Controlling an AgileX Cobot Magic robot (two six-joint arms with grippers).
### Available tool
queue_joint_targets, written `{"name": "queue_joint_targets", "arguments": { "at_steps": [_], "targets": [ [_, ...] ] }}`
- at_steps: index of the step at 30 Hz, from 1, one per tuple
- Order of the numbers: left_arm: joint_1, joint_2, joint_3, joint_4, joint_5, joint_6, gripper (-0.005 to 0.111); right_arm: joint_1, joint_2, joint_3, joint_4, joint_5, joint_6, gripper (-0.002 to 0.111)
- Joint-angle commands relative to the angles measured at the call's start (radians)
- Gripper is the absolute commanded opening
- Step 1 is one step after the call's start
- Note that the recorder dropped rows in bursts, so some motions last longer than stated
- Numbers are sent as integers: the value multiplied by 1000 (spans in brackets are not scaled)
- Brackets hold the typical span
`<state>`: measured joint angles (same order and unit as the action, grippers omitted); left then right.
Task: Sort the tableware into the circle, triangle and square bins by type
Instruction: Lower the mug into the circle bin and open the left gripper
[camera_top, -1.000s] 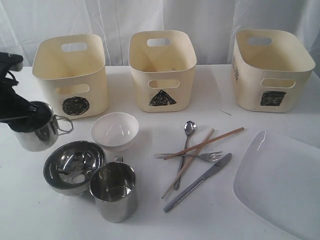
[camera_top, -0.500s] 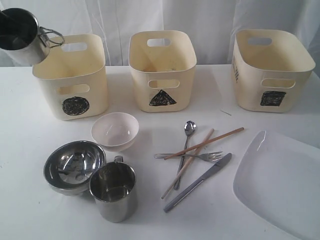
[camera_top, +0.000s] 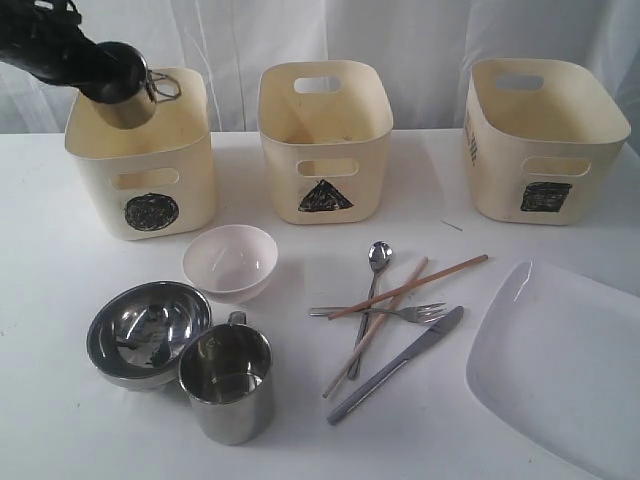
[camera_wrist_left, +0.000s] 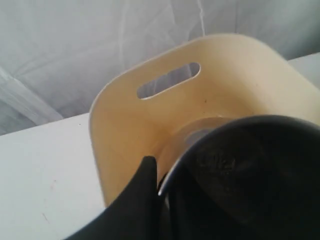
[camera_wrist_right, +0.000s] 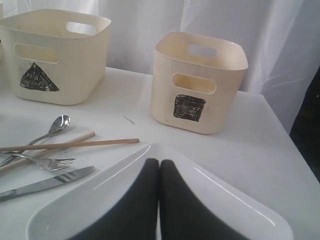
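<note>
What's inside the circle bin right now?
The left gripper holds a steel mug in the opening of the circle bin. The bin's back wall shows bare. Its floor is hidden by the mug and front wall, so other contents cannot be told.

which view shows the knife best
The exterior view: the knife shows whole there, end to end, with nothing covering it. In the right wrist view the knife is cut off by the picture's edge. The left wrist view does not show it.
</note>
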<state>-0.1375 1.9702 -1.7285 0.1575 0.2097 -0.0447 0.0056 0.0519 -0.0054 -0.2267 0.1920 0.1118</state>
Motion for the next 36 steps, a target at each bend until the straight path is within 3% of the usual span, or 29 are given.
{"name": "queue_joint_targets", "arguments": {
  "at_steps": [1, 7, 14, 16, 24, 31, 36],
  "targets": [
    [-2, 61, -33, 0, -20, -8, 0, -6, -6, 5, -3, -6, -2, 0],
    [-2, 90, -40, -30, -16, -11, 3, -6, -6, 5, -3, -6, -2, 0],
    [-3, 86, -40, -90, -14, -11, 41, -6, -6, 5, -3, -6, -2, 0],
    [-3, 77, -40, -108, 10, -11, 47, -6, -6, 5, -3, -6, -2, 0],
    [-4, -37, -40, -158, 183, 4, 43, -6, -6, 5, -3, -6, -2, 0],
    [-4, -184, -32, -245, 456, 114, 41, -6, -6, 5, -3, -6, -2, 0],
    [-4, -306, 80, -367, 521, 227, 41, -6, -6, 5, -3, -6, -2, 0]
  ]
}}
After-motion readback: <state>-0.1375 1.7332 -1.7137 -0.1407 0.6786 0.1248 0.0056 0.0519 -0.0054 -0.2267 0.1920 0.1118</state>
